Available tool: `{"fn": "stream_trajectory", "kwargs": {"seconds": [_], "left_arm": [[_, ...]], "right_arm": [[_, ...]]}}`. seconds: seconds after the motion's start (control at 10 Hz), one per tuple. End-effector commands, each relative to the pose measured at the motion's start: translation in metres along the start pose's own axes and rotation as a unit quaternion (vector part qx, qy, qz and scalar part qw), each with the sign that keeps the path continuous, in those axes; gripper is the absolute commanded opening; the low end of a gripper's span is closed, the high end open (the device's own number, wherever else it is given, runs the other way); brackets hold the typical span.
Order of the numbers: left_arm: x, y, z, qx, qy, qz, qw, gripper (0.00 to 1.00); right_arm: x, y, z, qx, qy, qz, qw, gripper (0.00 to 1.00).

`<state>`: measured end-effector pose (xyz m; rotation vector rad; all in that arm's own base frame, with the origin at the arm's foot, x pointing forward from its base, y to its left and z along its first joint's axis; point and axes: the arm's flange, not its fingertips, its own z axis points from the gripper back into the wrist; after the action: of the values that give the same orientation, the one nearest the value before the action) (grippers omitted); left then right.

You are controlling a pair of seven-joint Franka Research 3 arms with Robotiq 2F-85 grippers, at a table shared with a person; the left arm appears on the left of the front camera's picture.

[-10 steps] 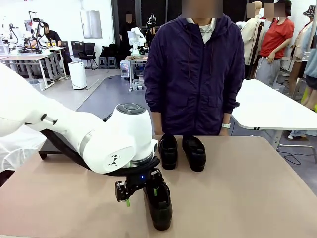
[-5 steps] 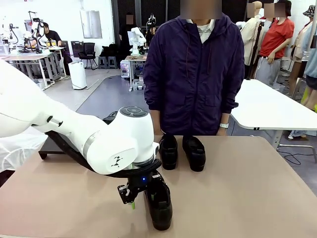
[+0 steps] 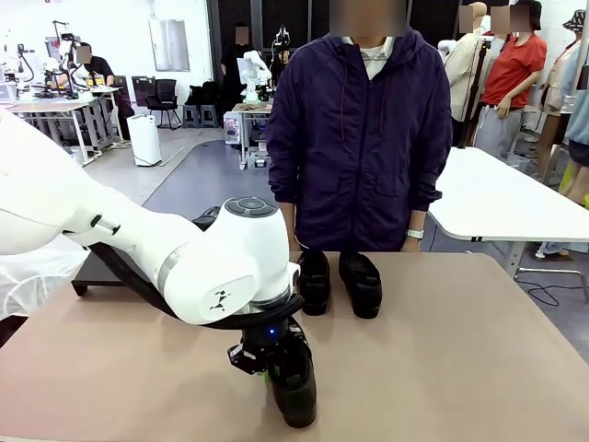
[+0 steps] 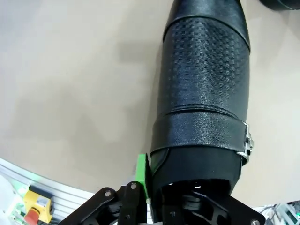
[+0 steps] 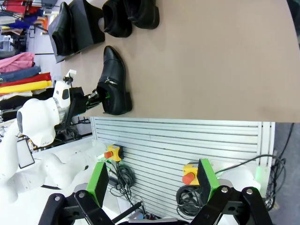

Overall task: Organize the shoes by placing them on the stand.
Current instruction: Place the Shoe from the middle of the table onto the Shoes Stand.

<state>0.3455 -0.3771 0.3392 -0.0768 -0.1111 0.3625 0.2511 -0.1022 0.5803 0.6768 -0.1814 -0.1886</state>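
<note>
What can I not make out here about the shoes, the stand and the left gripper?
Front view: the left arm hides most of the stand.
Left wrist view: the top edge cuts off the toe of the near shoe; the shoe's heel hides one finger of the left gripper.
Right wrist view: the top edge cuts off part of the stand.

shoe (image 4: 202,84): black (checked embossing, silver buckle (image 4: 247,143)) | tabletop (image 4: 70,93): beige | pad (image 4: 141,169): green | jacket (image 3: 359,138): purple

Four black shoes (image 5: 115,79) on this count: the nearest shoe (image 3: 294,391) at the table's (image 3: 460,350) near edge, a pair (image 3: 360,284) at the far edge, another shoe (image 5: 61,28) on the one stand (image 5: 89,23) visible. Several people (image 3: 368,138).
</note>
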Motion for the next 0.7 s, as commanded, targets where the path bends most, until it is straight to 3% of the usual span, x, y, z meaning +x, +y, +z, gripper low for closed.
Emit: {"fn": "stream_trajectory", "kwargs": {"seconds": [0.0,0.3,0.5,0.6], "left_arm": [[-0.003,-0.008,-0.008,0.01,-0.012,-0.002,1.0,0.0],[-0.003,-0.007,0.007,0.0,-0.019,-0.014,1.0,0.0],[-0.005,0.002,0.048,-0.015,-0.043,-0.052,0.998,0.0],[-0.008,0.01,0.079,-0.027,-0.049,-0.098,0.994,0.0]], "right_arm": [[0.001,0.0,0.002,0.017,0.001,0.011,1.0,1.0],[0.001,0.0,0.002,0.017,0.001,0.011,1.0,1.0],[0.001,0.0,0.002,0.017,0.001,0.011,1.0,1.0],[0.001,0.0,0.002,0.017,0.001,0.011,1.0,1.0]]}}
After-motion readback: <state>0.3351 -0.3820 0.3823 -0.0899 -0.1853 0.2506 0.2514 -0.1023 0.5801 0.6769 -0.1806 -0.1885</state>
